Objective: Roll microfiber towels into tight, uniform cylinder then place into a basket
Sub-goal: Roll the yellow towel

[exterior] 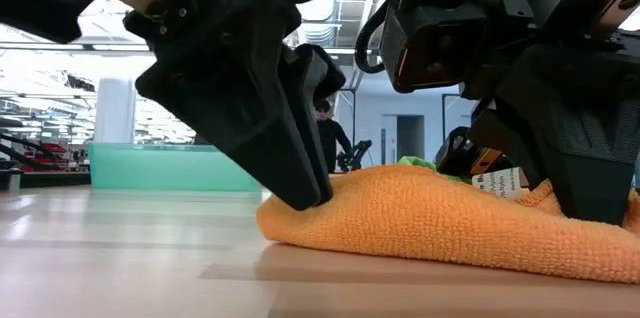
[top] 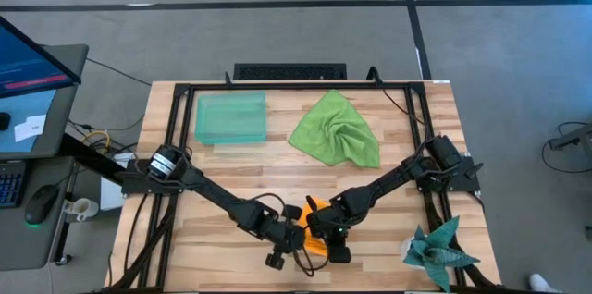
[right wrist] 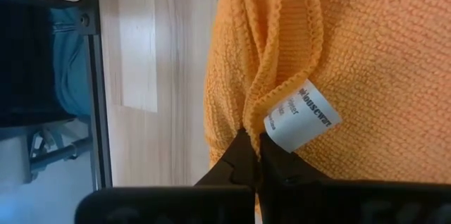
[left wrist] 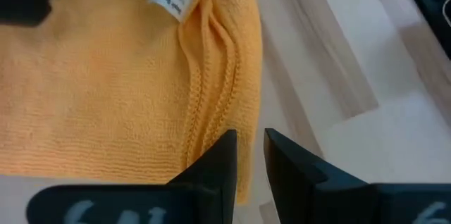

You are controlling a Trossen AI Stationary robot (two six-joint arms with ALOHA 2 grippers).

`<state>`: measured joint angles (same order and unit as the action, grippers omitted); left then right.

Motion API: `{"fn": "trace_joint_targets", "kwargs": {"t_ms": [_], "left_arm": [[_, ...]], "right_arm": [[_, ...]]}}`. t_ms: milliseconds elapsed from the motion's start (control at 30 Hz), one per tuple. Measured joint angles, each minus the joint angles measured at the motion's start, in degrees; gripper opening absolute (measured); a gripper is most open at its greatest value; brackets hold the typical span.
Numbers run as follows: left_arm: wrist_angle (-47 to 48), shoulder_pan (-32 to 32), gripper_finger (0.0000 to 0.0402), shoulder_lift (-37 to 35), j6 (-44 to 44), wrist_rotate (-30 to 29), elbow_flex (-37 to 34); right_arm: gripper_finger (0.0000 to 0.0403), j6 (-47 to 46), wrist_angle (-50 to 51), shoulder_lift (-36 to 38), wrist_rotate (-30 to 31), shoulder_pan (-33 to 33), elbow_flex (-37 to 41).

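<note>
The orange towel [top: 316, 213] lies bunched and folded on the table near its front edge, between my two grippers. My left gripper [top: 289, 237] is at its left end, with the fingers close together on the towel's edge [left wrist: 248, 182]. My right gripper [top: 331, 235] is shut on its right part, beside the white label [right wrist: 301, 117]. The lime green towel [top: 336, 129] lies crumpled at the far middle. The mint-green basket [top: 229, 116] stands at the far left, holding nothing. My left gripper has the orange towel's hemmed side edge [left wrist: 243, 115] between its two nearly closed fingers, and comes down on it from above. In the low view its fingertips [exterior: 300, 196] rest on the towel's left end, which lies on the table. My right gripper pinches a raised fold of the towel's hemmed edge [right wrist: 262, 90] between its two fingers, right beside the white label. It comes from above, pointing down. The towel lies on the table under it [exterior: 590, 220].
A dark teal spiky plant stands at the near right corner. A black frame [top: 277, 86] runs around the tabletop. Bare wood lies between the basket and the orange towel. A person stands far off in the room [exterior: 328, 138].
</note>
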<state>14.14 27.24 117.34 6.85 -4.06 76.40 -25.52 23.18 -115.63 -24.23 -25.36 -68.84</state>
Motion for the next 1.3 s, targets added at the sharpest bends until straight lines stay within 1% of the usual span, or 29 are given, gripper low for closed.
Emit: {"fn": "trace_joint_targets", "kwargs": {"t_ms": [167,333,433,567,767,933,1067,1233,1300], "left_arm": [[-0.4,-0.3,0.0066,0.0,0.0,-4.0,0.0],[0.3,-1.7,0.0066,0.0,1.4,-2.6,0.0],[0.9,-2.1,0.0066,0.0,2.1,-2.1,0.0],[1.8,-3.0,0.0066,0.0,3.2,0.5,0.0],[1.7,-3.6,0.0066,0.0,3.4,1.3,0.0],[1.6,-3.7,0.0066,0.0,3.6,1.2,0.0],[1.5,-3.8,0.0066,0.0,3.8,1.2,0.0],[1.3,-3.8,0.0066,0.0,2.9,1.0,0.0],[1.4,-3.9,0.0066,0.0,2.7,1.0,0.0]], "right_arm": [[0.0015,0.0,0.1,0.0,-0.8,0.0,0.0],[0.0016,0.0,0.1,0.0,-1.5,0.0,0.0],[0.0033,-0.3,0.4,0.0,-2.2,0.0,0.0],[0.0064,-2.9,0.4,-0.1,-2.4,0.2,0.1],[0.0109,-3.1,0.3,-0.1,-2.9,0.4,0.0],[0.012,-4.8,0.4,0.2,-3.4,0.9,0.0],[0.0112,-4.1,1.9,1.6,-1.6,0.6,0.2],[0.01,-2.6,7.8,5.1,6.1,-0.5,0.4],[0.0098,-2.5,9.1,6.2,7.8,-0.9,0.3]]}}
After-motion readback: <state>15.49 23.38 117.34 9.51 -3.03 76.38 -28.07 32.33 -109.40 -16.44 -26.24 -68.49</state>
